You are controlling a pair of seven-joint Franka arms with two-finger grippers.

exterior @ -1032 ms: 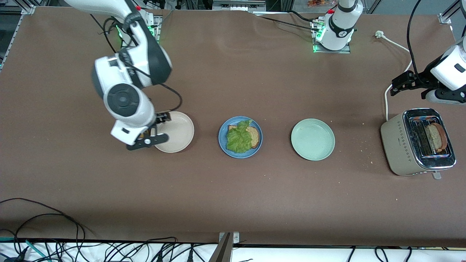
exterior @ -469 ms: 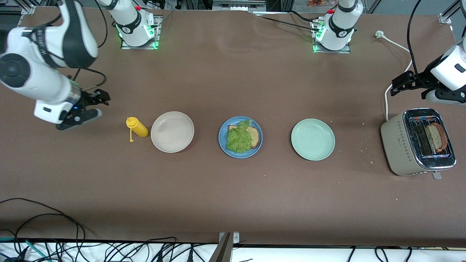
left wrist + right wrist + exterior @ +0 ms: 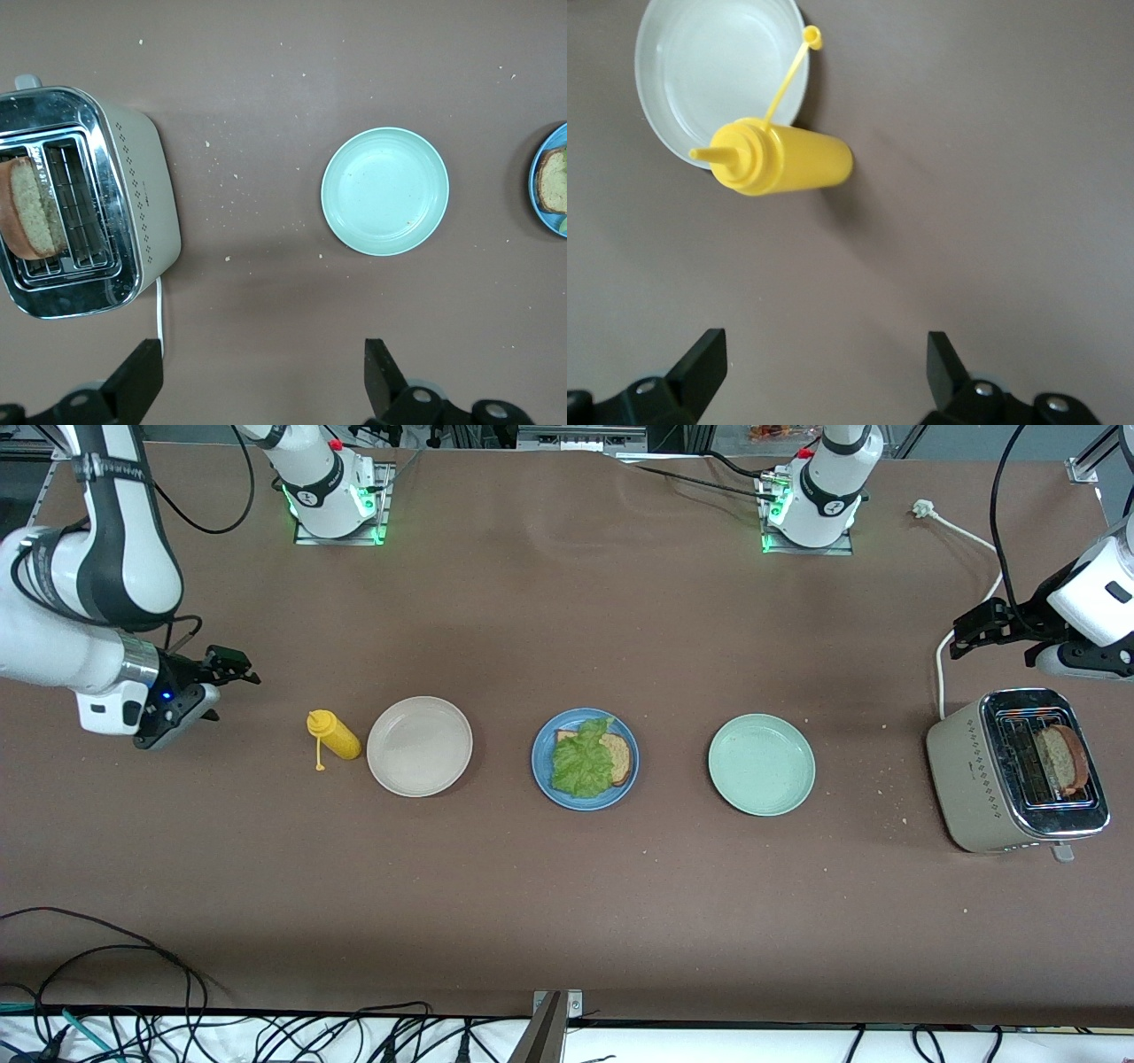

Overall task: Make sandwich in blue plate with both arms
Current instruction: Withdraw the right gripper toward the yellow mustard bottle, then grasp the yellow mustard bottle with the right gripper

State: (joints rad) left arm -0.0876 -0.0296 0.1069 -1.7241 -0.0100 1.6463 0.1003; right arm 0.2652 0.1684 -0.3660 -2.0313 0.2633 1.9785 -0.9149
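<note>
The blue plate (image 3: 542,766) sits mid-table and holds one brown toast slice (image 3: 620,757) with a green lettuce leaf (image 3: 582,763) on top of it. Its rim (image 3: 534,181) and the toast (image 3: 554,181) also show at the edge of the left wrist view. A second toast slice (image 3: 1060,760) stands in the toaster (image 3: 974,779), and shows in the left wrist view (image 3: 31,212). My left gripper (image 3: 973,633) is open and empty over the table beside the toaster (image 3: 261,381). My right gripper (image 3: 229,666) is open and empty over bare table at the right arm's end (image 3: 824,372).
A yellow squeeze bottle (image 3: 334,735) stands upright next to an empty beige plate (image 3: 419,746); both show in the right wrist view, bottle (image 3: 784,159) and plate (image 3: 700,71). An empty pale green plate (image 3: 761,764) sits between the blue plate and the toaster. The toaster's white cord (image 3: 941,664) runs toward the bases.
My right arm has swung away from the beige plate toward its own end of the table, uncovering the yellow bottle. The left arm has not moved.
</note>
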